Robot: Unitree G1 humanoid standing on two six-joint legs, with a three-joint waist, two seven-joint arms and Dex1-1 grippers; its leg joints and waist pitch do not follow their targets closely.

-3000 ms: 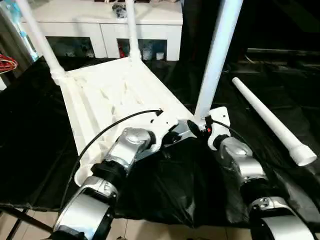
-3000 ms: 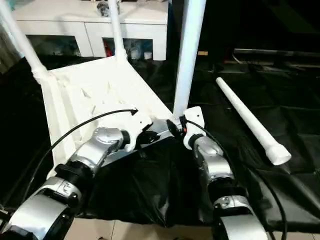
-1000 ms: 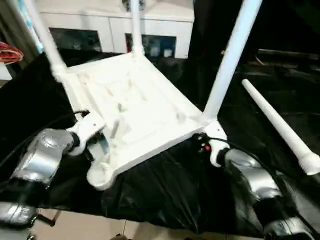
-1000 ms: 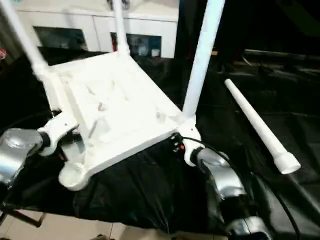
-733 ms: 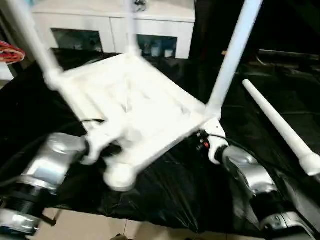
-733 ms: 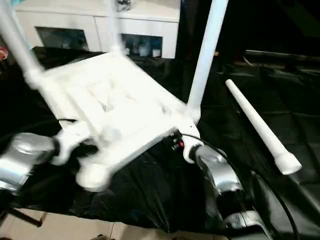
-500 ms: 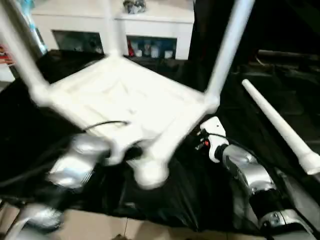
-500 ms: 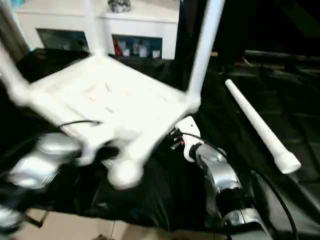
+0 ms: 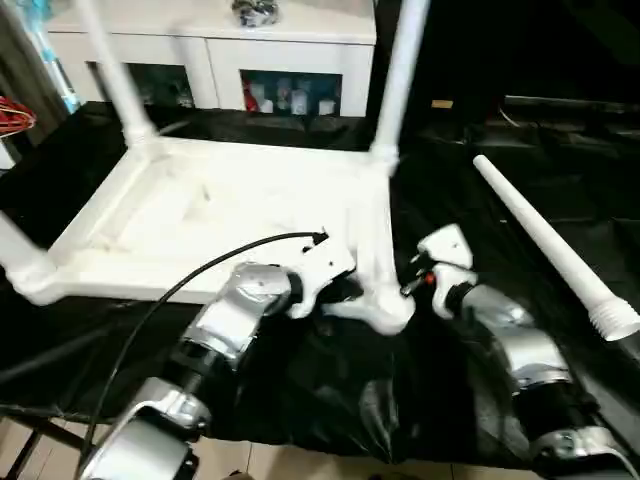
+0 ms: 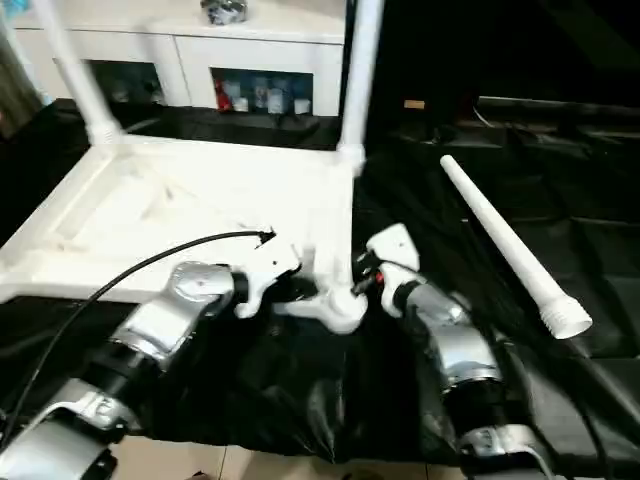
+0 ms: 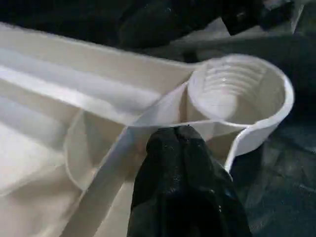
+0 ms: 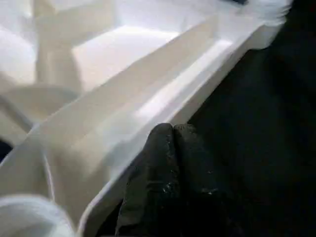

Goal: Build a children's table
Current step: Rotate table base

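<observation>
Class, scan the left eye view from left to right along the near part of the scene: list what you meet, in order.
left gripper → empty corner socket → right gripper → loose leg

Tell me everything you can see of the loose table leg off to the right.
The loose leg is a long white plastic tube, smooth and tapered. Its thin end points away from the robot; its wider end, nearer the robot, finishes in a ridged collar, apparently threaded. It lies flat and slanted on the black sheet, right of the upturned table top and apart from it. Nothing touches it but the sheet; the right gripper is at the top's near edge, well clear of it.
</observation>
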